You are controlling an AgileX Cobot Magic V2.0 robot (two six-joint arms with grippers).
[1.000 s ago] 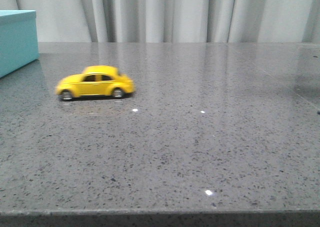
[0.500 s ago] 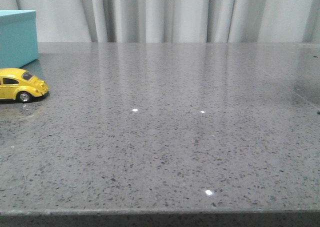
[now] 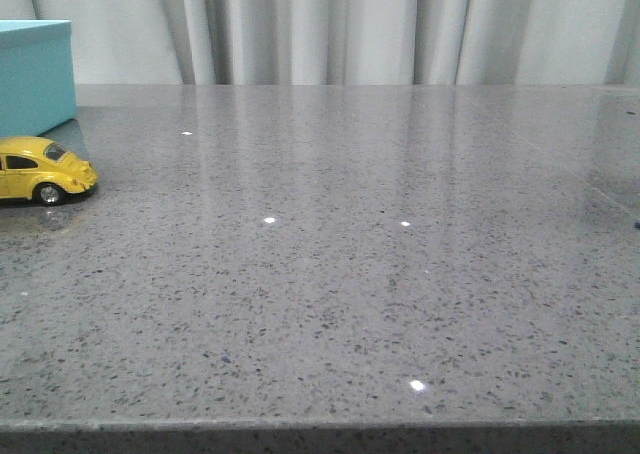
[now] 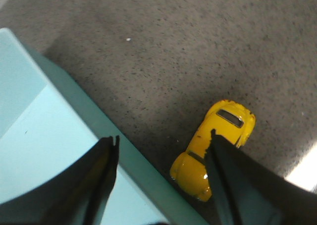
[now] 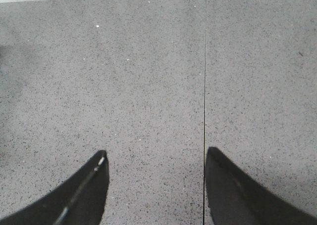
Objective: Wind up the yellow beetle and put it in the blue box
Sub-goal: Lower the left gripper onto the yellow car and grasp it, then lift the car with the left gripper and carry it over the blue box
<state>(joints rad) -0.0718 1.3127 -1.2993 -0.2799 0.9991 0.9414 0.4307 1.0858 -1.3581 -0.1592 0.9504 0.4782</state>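
The glossy yellow beetle, dark-windowed with silver hubs, sits on the table near the blue box. The left gripper and right gripper hold their jaws apart, empty.

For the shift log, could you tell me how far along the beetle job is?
Winding looks done: the yellow beetle sits free on the table beside the blue box. In hand: the open left gripper hovers over it, holding nothing. Left: grasping it and storing it in the box.
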